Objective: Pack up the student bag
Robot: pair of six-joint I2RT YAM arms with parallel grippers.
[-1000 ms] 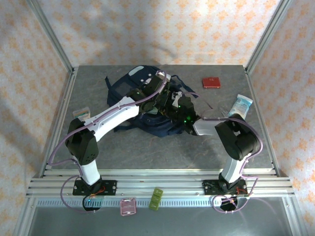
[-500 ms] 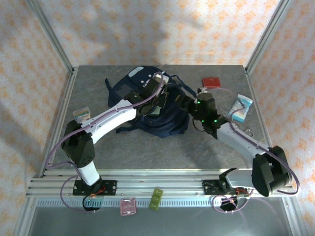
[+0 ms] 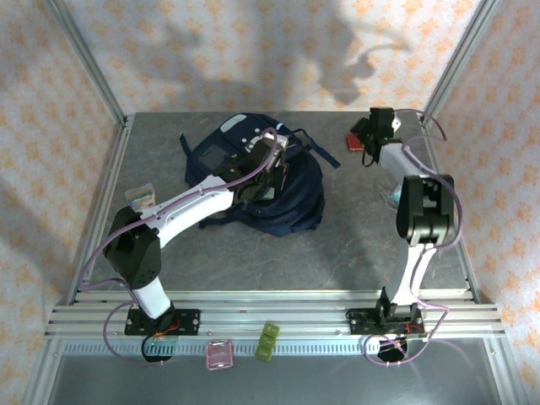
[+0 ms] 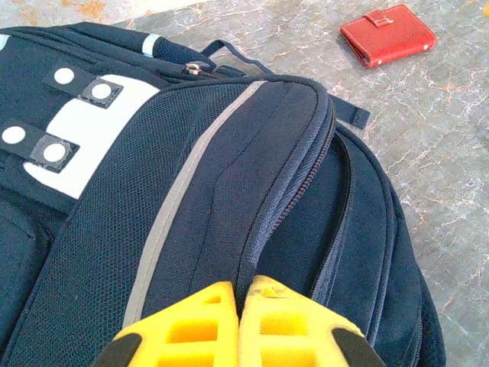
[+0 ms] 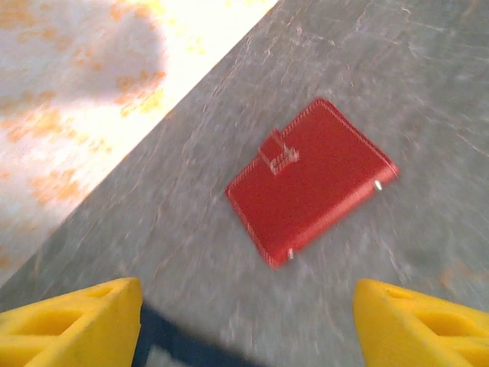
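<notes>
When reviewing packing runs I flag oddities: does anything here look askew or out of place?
Nothing spilled or damaged. The student bag lies slumped, straps splayed, the left end effector pinching its fabric. The red wallet lies skewed outside it, under the open right end effector.

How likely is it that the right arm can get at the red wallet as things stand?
Probably yes: the right gripper hovers open over the red wallet, which lies alone on bare table, nothing between.
</notes>
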